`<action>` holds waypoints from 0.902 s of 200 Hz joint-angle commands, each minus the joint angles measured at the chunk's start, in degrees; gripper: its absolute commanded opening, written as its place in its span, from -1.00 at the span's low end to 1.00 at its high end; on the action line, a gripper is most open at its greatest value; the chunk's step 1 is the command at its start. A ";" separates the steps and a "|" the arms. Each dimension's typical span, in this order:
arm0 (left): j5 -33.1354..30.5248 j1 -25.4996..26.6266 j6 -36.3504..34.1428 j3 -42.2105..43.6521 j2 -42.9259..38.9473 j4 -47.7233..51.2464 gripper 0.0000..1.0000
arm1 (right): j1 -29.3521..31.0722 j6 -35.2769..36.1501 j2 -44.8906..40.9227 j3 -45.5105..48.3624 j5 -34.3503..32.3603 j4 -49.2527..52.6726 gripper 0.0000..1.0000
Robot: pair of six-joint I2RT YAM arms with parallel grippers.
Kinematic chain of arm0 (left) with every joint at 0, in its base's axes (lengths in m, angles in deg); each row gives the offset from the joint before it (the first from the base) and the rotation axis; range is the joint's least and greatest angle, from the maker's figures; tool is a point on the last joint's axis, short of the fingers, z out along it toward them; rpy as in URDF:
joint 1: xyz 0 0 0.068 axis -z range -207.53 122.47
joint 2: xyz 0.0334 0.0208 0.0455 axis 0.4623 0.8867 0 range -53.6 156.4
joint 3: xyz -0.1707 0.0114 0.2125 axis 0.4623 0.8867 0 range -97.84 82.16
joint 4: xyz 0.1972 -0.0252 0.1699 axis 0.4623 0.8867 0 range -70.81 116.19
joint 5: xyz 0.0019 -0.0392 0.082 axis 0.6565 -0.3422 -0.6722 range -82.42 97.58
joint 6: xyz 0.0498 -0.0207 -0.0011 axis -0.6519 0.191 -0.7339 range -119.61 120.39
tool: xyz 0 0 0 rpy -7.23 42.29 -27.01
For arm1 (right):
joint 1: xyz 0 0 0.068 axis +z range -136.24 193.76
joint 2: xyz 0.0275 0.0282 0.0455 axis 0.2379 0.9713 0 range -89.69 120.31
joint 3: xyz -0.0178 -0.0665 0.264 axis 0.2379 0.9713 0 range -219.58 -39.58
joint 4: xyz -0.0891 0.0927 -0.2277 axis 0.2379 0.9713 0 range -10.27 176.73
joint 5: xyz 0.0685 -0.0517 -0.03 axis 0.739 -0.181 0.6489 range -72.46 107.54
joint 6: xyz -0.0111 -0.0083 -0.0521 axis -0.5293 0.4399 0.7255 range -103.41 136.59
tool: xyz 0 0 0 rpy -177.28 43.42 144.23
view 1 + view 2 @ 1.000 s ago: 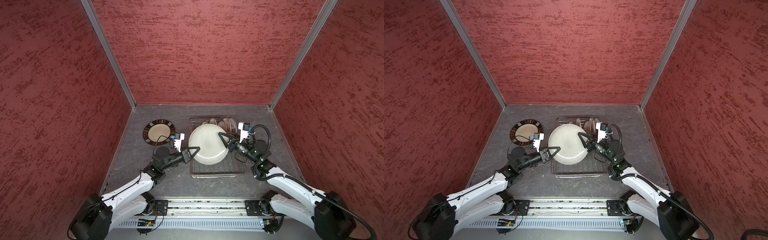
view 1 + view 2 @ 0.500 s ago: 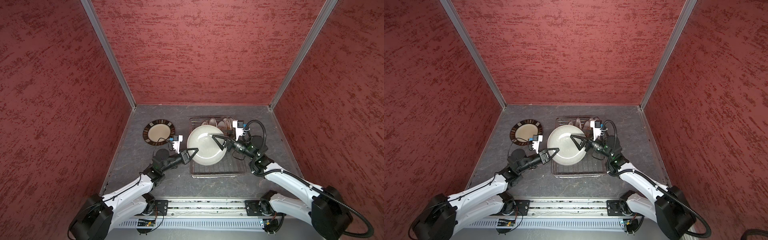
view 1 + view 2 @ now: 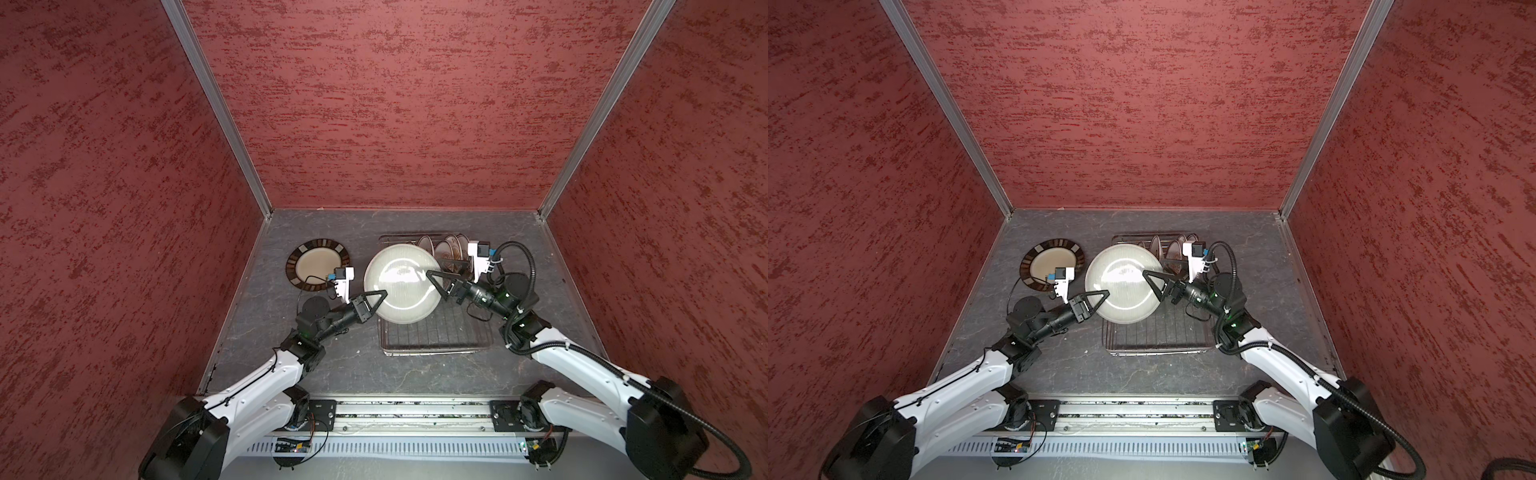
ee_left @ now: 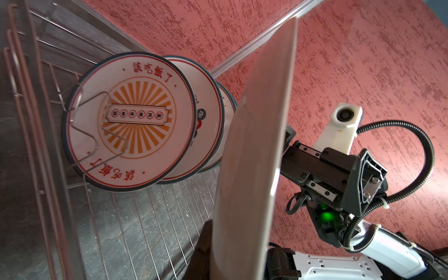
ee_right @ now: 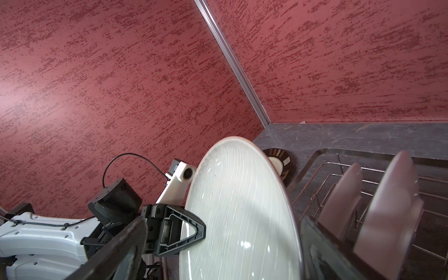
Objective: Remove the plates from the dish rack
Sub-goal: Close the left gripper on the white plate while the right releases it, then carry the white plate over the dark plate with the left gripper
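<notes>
the only writing that can be read is on the front small plate [image 4: 128,121] in the left wrist view: red characters 該吃飯了 along its top edge, and the same four upside down along the bottom. across its orange sunburst runs a banner with six tiny ringed characters, too small to read. the plate behind it shows part of a black and a red mark, mostly hidden.

count: one rack [image 3: 436,332], two arms, and two big plates. one is the white plate [image 3: 401,282] and the other is a striped plate [image 3: 318,264]. at least three small plates stand on edge in a row at the rack's far end. the rearmost overlap, so i cannot tell the exact number.

the white plate hangs tilted over the rack's left side, overlapping its left rim in both top views. whether its lower edge touches the wires i cannot tell. the left gripper [image 3: 380,296] is clamped on the plate's left edge, its jaws nearly together with only the rim between them. the right gripper [image 3: 432,276] is spread wide at the plate's right edge. in the right wrist view its dark fingers [image 5: 116,254] stand one on each side of the plate, and they do not pinch it.

the striped plate lies flat on the table [image 3: 332,374], left of the rack and just beyond the left gripper's camera.
</notes>
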State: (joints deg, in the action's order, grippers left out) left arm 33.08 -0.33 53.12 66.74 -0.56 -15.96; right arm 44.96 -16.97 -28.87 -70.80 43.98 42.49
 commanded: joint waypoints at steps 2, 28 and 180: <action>1.20 -2.50 3.06 -0.41 -3.10 -9.86 -1.00 | 0.26 1.94 -1.83 0.62 -2.79 0.48 0.98; 1.20 -4.60 3.43 -0.18 -6.11 -7.29 -1.00 | 0.26 2.76 -2.36 0.55 -4.54 1.65 0.98; 3.40 -26.61 10.65 2.11 -9.82 -1.51 -1.00 | 7.85 14.81 2.55 -7.27 -7.84 10.08 0.98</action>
State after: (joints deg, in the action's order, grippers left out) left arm 34.76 -24.46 61.55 70.07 -10.13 -9.12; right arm 50.14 -7.16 -27.47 -74.65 40.70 49.79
